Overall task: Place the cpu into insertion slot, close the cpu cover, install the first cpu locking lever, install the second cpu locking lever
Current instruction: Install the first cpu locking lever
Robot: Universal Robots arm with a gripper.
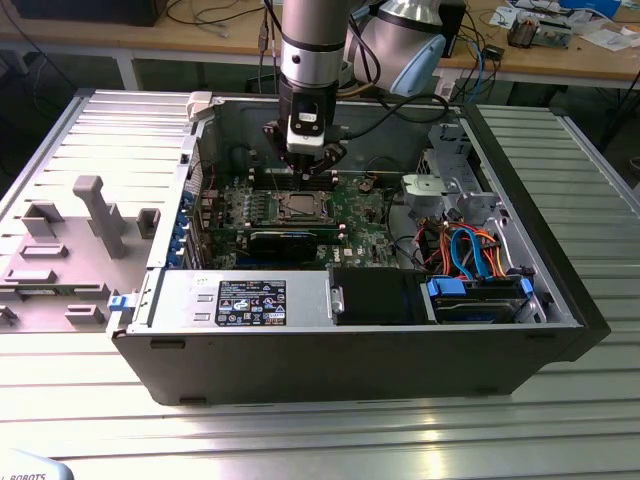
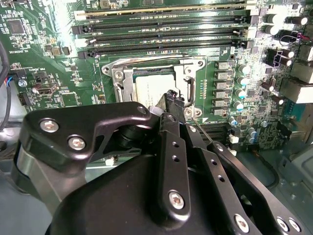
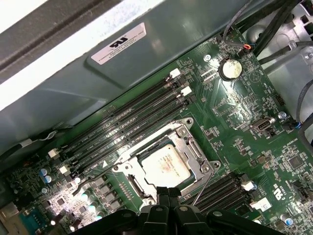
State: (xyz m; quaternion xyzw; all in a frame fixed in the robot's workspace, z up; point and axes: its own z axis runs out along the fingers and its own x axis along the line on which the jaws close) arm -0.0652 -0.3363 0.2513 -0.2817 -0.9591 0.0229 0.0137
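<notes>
In the second wrist view we see the gripper point(image 2: 172, 95) covering one corner of the cpu point(image 2: 152, 88) and part of the cpu cover point(image 2: 188, 85). In the exterior view the insertion slot point(image 1: 300, 207) is too small for details.

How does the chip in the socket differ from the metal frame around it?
The chip is a solid, pale silver square; the metal frame is an open surround with a large window. The chip sits in the middle, showing through the window; the frame lies closed around its edges, with the gripper at one side. Both are square, metallic and flat on the green board.
</notes>
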